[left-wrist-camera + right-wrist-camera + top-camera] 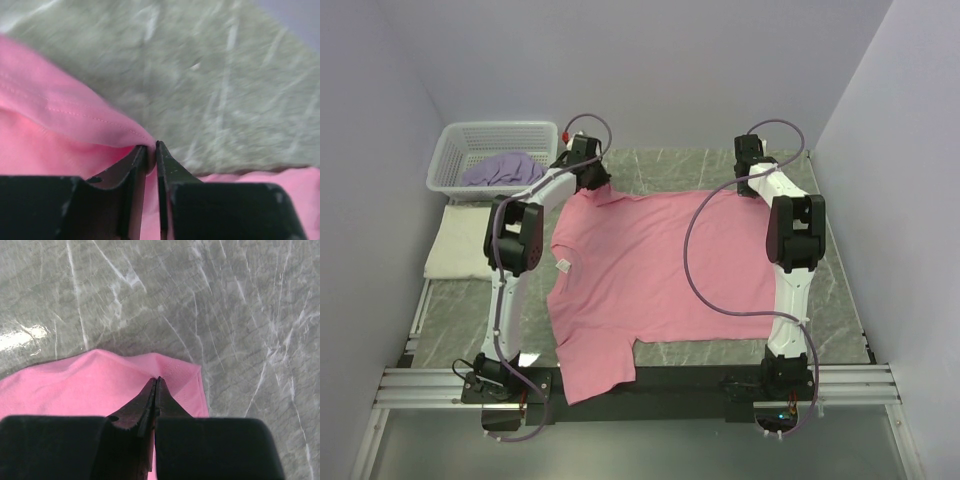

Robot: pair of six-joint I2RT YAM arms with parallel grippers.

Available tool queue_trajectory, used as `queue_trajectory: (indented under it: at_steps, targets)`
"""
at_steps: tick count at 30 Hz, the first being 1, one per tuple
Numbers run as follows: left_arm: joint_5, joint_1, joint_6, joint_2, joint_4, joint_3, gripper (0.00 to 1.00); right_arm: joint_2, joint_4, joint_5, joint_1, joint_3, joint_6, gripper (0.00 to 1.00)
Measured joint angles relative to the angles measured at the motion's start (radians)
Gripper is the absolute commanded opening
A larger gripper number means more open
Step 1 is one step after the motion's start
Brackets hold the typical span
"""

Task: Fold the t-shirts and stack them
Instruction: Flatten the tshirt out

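Observation:
The pink t-shirt (pixel 660 270) lies spread over the marble table, its near sleeve hanging past the front edge. A small white label (pixel 562 265) shows at its left side. My left gripper (pixel 592 182) is at the shirt's far left corner. In the left wrist view the left gripper (pixel 151 146) pinches a raised fold of the pink fabric (pixel 50 125). My right gripper (pixel 748 185) is at the far right corner. Seen from the right wrist, the right gripper (pixel 157 380) is shut on the hemmed pink edge (pixel 90 385). The lavender t-shirt (pixel 505 168) lies crumpled in the basket. The cream t-shirt (pixel 460 245) lies folded at the left.
A white lattice basket (pixel 455 150) stands at the back left corner. Grey walls close in the table on three sides. Bare marble (pixel 200 300) runs beyond the shirt's far edge. A purple cable (pixel 695 260) loops from the right arm over the shirt.

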Motion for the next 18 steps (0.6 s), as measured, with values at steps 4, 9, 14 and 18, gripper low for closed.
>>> queue_trajectory:
  at_steps: [4,9,14,18]
  targets:
    - [0.049,0.000,-0.034,0.048,0.095,0.064,0.09,0.000,0.000,0.004,0.000,0.001,0.000,0.00]
    - [0.130,0.001,-0.051,0.107,0.243,0.098,0.18,0.000,0.000,0.007,-0.002,0.002,0.000,0.00]
    - [0.222,-0.003,0.024,0.152,0.362,0.135,0.65,0.000,0.000,0.006,-0.008,0.002,0.000,0.00]
    - [0.246,-0.014,0.100,0.173,0.366,0.206,0.96,0.000,0.001,0.005,-0.011,0.002,0.000,0.00]
